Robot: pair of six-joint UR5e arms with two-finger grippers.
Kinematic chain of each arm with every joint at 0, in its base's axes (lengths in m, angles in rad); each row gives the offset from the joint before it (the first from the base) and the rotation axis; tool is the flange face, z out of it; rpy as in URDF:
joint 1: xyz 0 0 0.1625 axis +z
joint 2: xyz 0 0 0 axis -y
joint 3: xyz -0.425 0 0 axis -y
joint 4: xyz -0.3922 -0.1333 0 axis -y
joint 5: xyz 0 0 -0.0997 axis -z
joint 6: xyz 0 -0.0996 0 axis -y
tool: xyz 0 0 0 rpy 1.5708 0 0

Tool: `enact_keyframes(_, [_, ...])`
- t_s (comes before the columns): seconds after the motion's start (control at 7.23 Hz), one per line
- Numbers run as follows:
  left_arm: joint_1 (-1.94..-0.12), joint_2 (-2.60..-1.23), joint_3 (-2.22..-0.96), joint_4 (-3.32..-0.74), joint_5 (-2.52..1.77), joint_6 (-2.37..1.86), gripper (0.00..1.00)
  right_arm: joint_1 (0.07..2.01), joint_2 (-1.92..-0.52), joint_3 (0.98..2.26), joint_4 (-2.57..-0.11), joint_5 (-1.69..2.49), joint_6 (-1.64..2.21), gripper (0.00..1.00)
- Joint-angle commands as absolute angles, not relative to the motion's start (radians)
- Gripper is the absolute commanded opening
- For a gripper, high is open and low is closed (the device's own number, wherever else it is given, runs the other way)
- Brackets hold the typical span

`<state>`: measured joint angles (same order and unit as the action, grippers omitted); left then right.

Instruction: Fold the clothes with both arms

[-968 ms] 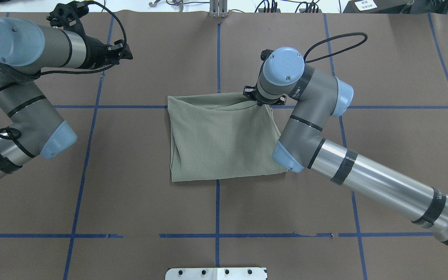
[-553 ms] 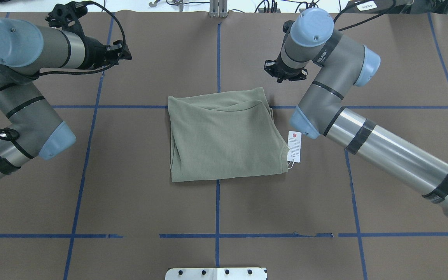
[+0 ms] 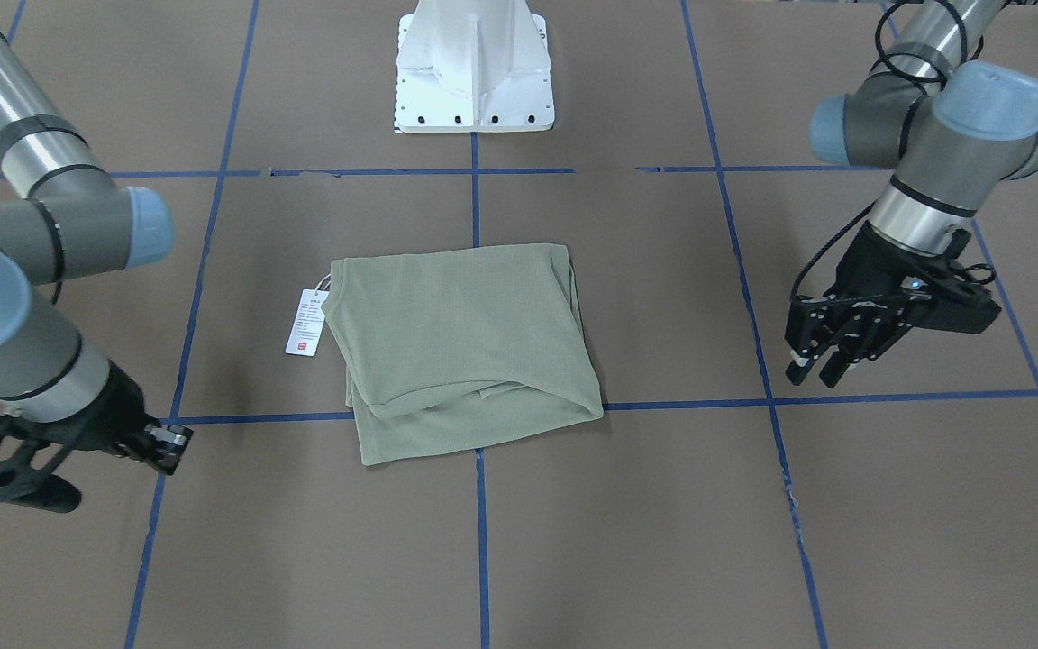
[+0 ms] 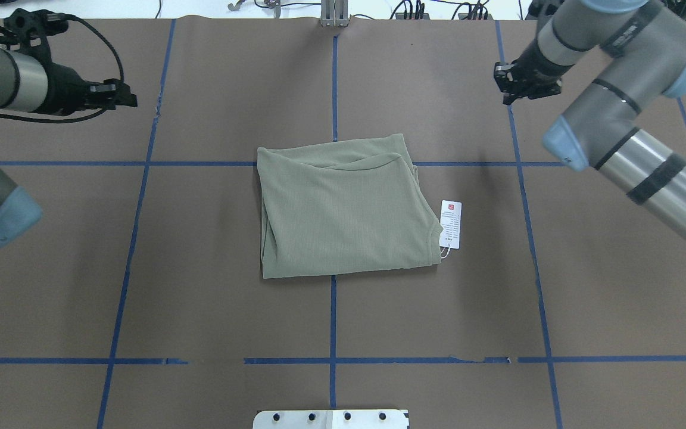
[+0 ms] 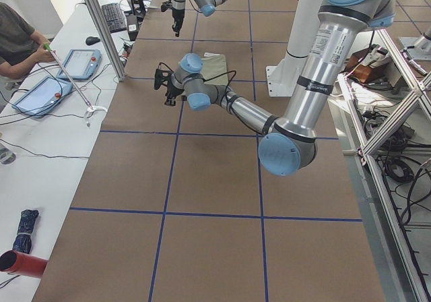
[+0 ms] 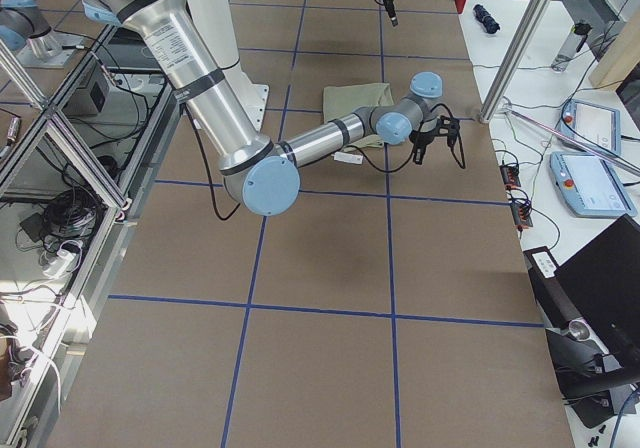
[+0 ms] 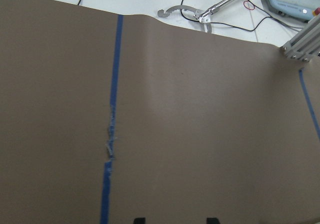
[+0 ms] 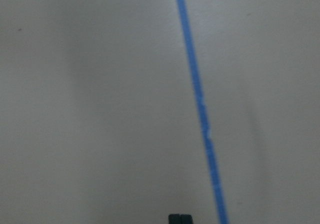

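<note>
The sage-green shirt (image 4: 343, 208) (image 3: 460, 347) lies folded into a rough square at the middle of the table, its white hang tag (image 4: 451, 224) (image 3: 306, 322) beside its right edge. No gripper touches it. My left gripper (image 4: 130, 99) (image 3: 821, 368) hovers over the far left of the table; in the left wrist view its two fingertips (image 7: 139, 220) stand apart, so it is open and empty. My right gripper (image 4: 520, 89) (image 3: 168, 444) hangs over the far right, above a blue tape line; in the right wrist view its fingertips (image 8: 174, 218) are pressed together with nothing between them.
Brown paper with a grid of blue tape lines (image 4: 333, 77) covers the table. The white pedestal base (image 3: 474, 68) stands at the robot's side. Beyond the far edge are cables and tablets (image 5: 79, 64), and a seated person (image 5: 17, 39) is at a side bench.
The right gripper lifted off the shirt's far right corner and rose away to the far right, uncovering the hang tag. The left arm drew back to the left.
</note>
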<state>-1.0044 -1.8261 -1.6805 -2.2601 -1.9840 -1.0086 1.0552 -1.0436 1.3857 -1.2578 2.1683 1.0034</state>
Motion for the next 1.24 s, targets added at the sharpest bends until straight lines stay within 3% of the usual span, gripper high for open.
enact_keyframes(0.0, [-1.159, -1.697, -1.69, -2.25, -2.116, -0.684, 0.51, 1.214, -1.2, 1.433, -1.259, 2.27, 0.744, 0.0])
enact_keyframes(0.28, [-1.328, -1.631, -1.69, -2.127, -2.23, -0.396, 0.5, 1.342, -1.383, 1.482, -1.259, 2.333, 0.466, 0.0])
enact_keyframes(0.55, [-1.49, -1.634, -1.675, -1.874, -2.249, -0.083, 0.53, 1.402, -1.541, 1.563, -1.281, 2.336, 0.318, 1.0])
enact_keyframes(0.83, [-1.537, -1.67, -1.681, -1.685, -2.255, -0.034, 0.76, 1.408, -1.54, 1.6, -1.49, 2.335, 0.223, 1.0])
enact_keyframes(0.97, [-1.537, -1.669, -1.677, -1.671, -2.313, -0.034, 0.93, 1.407, -1.511, 1.629, -1.629, 2.335, 0.163, 1.0])
enact_keyframes(1.11, [-1.542, -1.657, -1.675, -1.667, -2.369, -0.034, 1.0, 1.422, -1.462, 1.662, -1.77, 2.329, 0.111, 1.0])
